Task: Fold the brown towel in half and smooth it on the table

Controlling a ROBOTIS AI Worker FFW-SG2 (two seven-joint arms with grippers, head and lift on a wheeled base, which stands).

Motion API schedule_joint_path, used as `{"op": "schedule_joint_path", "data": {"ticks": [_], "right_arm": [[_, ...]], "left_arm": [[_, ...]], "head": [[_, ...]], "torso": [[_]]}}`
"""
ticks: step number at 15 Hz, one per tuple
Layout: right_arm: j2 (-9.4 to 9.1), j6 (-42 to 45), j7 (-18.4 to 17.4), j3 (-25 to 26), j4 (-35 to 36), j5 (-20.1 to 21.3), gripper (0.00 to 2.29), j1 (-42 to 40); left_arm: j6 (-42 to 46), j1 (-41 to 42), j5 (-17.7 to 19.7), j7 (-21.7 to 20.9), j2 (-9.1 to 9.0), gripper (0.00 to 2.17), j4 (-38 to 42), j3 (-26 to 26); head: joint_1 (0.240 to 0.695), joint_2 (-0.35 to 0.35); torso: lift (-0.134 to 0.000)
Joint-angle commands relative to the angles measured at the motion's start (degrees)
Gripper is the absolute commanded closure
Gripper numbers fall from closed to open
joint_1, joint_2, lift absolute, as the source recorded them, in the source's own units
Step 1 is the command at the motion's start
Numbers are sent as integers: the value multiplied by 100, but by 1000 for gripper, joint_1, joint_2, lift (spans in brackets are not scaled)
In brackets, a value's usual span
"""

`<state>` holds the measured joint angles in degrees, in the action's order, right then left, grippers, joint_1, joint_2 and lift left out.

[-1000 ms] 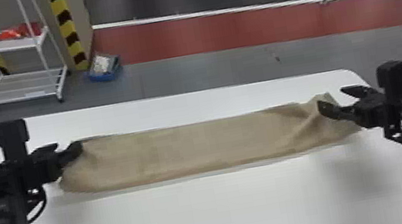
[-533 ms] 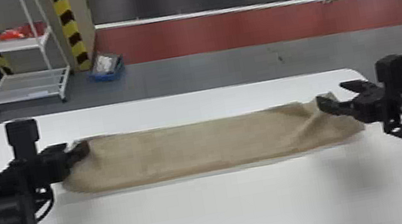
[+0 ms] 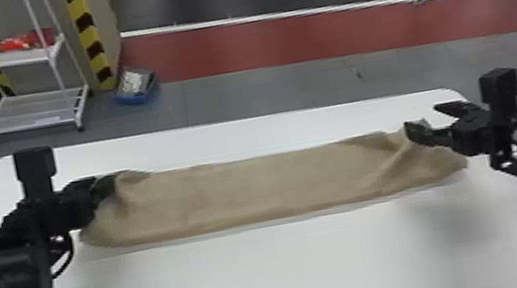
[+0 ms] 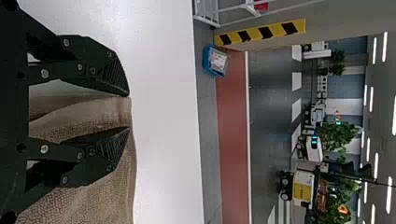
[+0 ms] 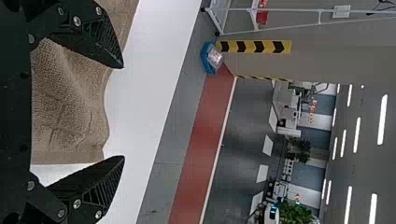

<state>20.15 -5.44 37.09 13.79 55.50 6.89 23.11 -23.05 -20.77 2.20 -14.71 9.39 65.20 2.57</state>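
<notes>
Head view: the brown towel (image 3: 255, 189) lies as a long strip across the far half of the white table (image 3: 294, 270), a gripper at either end of it. Over on the left, the left gripper (image 3: 104, 182) is right at the cloth, and I can't make out the gap between its fingers from here. The left wrist view settles that: the fingers (image 4: 114, 70) stand a little apart, a modest gap between the tips, with a ridge of cloth showing in it. One finger lies over the towel, the other by its edge; whether either presses down, I can't tell.

The right gripper (image 3: 421, 118) has its fingers spread wide. In the right wrist view, one finger (image 5: 105, 44) is over the towel and the other over bare table past the towel's end hem, so the cloth is not pinched between them. The head view gives the towel's whole length, with a slanting crease near that right end and a small corner poking up beside the finger.

Back in the room, the head view has a white rack (image 3: 2, 58) and a blue bin (image 3: 138, 97); the left wrist view adds green plants (image 4: 332, 134) and ceiling lights (image 4: 388, 195).
</notes>
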Motion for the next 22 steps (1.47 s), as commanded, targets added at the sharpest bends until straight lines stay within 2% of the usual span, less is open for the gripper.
{"op": "schedule_joint_path", "data": {"ticks": [1, 4, 5, 6, 7, 9, 11, 12, 14, 15, 18, 20, 22], "right_arm": [[6, -14, -9, 1, -4, 23, 218, 0], [6, -14, -35, 28, -4, 58, 218, -17], [6, -14, -53, 28, -4, 58, 218, -26], [6, -14, -61, 63, -4, 67, 218, -35], [6, 3, -96, 71, -4, 67, 218, -35], [-2, 73, -395, 89, -39, 67, 218, -88], [-2, 214, -457, 133, -206, 67, 218, -88], [-2, 302, -597, 115, -277, 85, 265, -88], [-46, 425, -1213, 71, -461, 164, 346, -44], [-73, 425, -1380, 80, -611, 138, 367, 53], [-169, 355, -1371, 63, -839, 155, 410, 246], [-178, 214, -1125, 19, -962, 138, 410, 299], [-204, 56, -1063, 1, -971, 181, 410, 299]], "left_arm": [[76, 38, 52, 48, -24, 994, 125, 15], [164, 56, 52, -40, -33, 998, 239, -2], [164, 64, 52, -49, -33, 1116, 257, 6], [164, 73, 70, -32, -51, 1389, 292, 6], [146, 82, 105, -40, -60, 1389, 406, -2], [111, 126, 219, -58, -60, 1389, 573, -125], [111, 100, 228, -32, -60, 1389, 573, -310], [111, 64, 228, -14, -60, 1389, 573, -424], [146, -6, 237, 4, -60, 1389, 564, -591], [146, -23, 228, -14, -60, 1389, 564, -644], [199, -41, 228, -14, -60, 1389, 511, -714], [234, -41, 219, -23, -60, 1389, 476, -732], [287, -76, 219, -23, -60, 1389, 388, -732]], "head": [[695, -110], [695, -115], [695, -119], [695, -122], [695, -123], [695, -127], [695, -148], [695, -154], [695, -168], [695, -179], [691, -205], [691, -203], [695, -192]], "torso": [[-120], [-120], [-120], [-120], [-120], [-120], [-120], [-120], [-120], [-120], [-120], [-120], [-120]]}}
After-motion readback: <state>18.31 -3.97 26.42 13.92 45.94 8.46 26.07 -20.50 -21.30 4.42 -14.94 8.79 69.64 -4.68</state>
